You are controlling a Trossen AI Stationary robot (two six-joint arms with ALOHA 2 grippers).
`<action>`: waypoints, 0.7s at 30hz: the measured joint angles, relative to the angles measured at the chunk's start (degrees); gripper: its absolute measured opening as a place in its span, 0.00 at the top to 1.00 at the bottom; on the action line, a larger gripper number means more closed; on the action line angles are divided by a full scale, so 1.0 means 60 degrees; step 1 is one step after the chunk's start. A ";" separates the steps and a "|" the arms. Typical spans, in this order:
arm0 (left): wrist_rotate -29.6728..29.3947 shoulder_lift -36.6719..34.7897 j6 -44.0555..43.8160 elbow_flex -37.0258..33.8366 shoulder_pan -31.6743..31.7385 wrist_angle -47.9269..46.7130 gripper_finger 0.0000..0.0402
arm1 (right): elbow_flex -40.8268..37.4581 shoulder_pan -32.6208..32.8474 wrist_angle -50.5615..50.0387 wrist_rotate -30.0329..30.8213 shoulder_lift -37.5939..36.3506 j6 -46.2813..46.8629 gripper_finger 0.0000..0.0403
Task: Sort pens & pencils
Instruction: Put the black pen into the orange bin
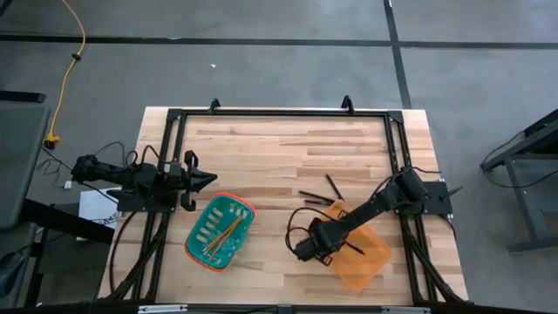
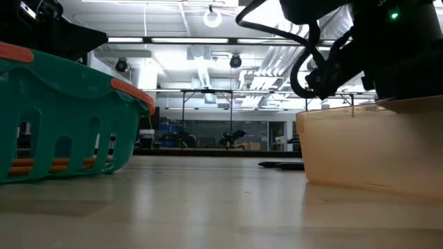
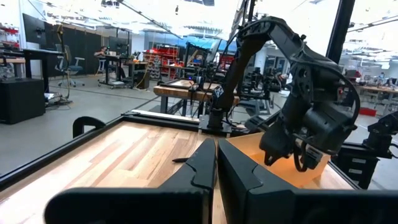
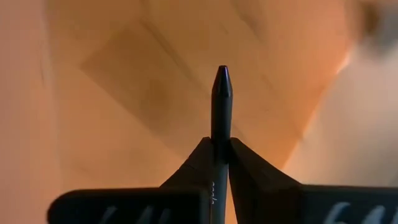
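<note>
My right gripper [image 1: 305, 250] is over the left end of the orange see-through bin [image 1: 364, 255] and is shut on a black pen [image 4: 222, 99]. A few more dark pens [image 1: 316, 198] lie flat on the wood beyond the bin; the low view shows them as pens [image 2: 280, 164] too. The orange pencils [image 1: 225, 234] lie in the teal basket [image 1: 199, 247] and show through its slots as pencils [image 2: 41, 164] in the low view. My left gripper [image 1: 206, 179] waits shut at the table's left side, behind the basket, touching nothing. My right gripper [image 4: 221, 144] pinches the black pen between its two fingers. The pen lies along the fingers, and its pointed end [image 4: 222, 74] sticks out past the fingertips. It is lifted clear, above the orange bin's floor [image 4: 124, 81]. More of the pen shows between the fingers.
The teal basket with its orange rim [image 2: 131, 93] stands left of centre and the orange bin [image 2: 374, 145] right of centre, both near the table's front. A black frame [image 1: 279, 113] runs around the work area. Bare wood lies across the far half.
</note>
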 joint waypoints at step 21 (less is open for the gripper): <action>-0.0001 0.0001 -0.0002 0.0000 0.0001 -0.0004 0.99 | 0.1906 -0.0575 -0.2130 0.0573 0.0000 -0.0635 0.76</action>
